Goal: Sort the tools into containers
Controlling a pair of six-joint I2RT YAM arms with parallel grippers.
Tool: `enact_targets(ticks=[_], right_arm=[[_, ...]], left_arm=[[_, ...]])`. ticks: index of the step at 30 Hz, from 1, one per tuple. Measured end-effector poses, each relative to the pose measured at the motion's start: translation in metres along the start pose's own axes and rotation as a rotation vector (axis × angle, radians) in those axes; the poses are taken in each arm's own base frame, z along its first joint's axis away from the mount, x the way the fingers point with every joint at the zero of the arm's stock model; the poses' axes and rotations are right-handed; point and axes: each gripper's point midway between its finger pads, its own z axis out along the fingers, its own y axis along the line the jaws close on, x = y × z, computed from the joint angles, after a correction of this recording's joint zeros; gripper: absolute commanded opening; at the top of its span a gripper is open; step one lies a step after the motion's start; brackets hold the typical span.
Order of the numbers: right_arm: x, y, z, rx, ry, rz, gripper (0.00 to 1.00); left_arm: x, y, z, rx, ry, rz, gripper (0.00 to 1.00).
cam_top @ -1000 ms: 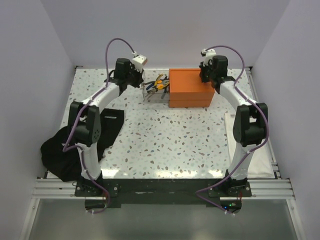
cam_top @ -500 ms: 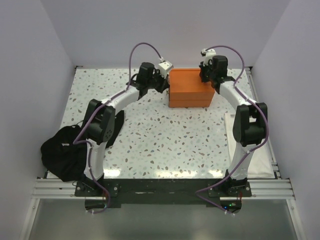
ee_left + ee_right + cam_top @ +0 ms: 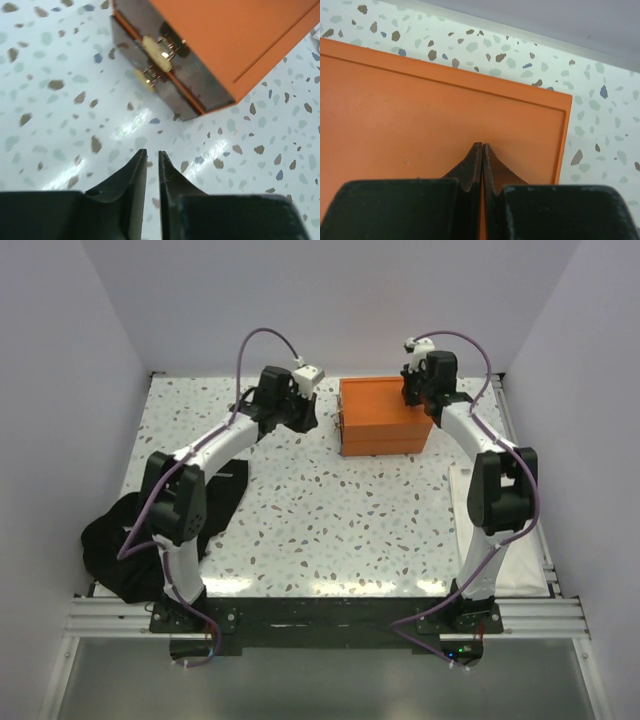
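Hovered left tool (image 3: pixel 152 155), narrowed to a slit and empty, at nine o'clock of orange box (image 3: pixel 240 35); held right tool (image 3: pixel 483 146) pinched together above it.

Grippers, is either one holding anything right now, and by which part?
Nothing is held. The left gripper has jaws nearly closed on air near the orange box; the right gripper has jaws shut, empty, over it.

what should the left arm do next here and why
Probably ease the left gripper further back from the orange box, as the drawer is already closed: nearly shut, the gripper sits short of the latch, while the right gripper, shut, is over the lid.
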Motion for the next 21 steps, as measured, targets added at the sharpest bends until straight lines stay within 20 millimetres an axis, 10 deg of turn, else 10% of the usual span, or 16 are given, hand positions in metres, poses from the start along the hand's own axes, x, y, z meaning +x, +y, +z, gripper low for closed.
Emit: enact_targets(ticks=[4,5,13,21], right_arm=[[0.006,-0.002,-0.017,0.021,0.060,0.023,0.52],[0.008,-0.001,-0.022,0.022,0.076,0.025,0.57],[0.013,-0.019,-0.082,0.157,0.116,0.028,0.99],[0.052,-0.040,-0.155,0.330,0.161,0.020,0.99]], left_arm=[[-0.008,0.026,-0.064,-0.104,-0.037,-0.041,0.64],[-0.010,0.033,-0.077,-0.130,-0.050,-0.049,0.99],[0.023,0.066,-0.102,-0.278,-0.007,-0.083,1.00],[0.034,0.087,-0.106,-0.378,0.020,-0.076,1.00]])
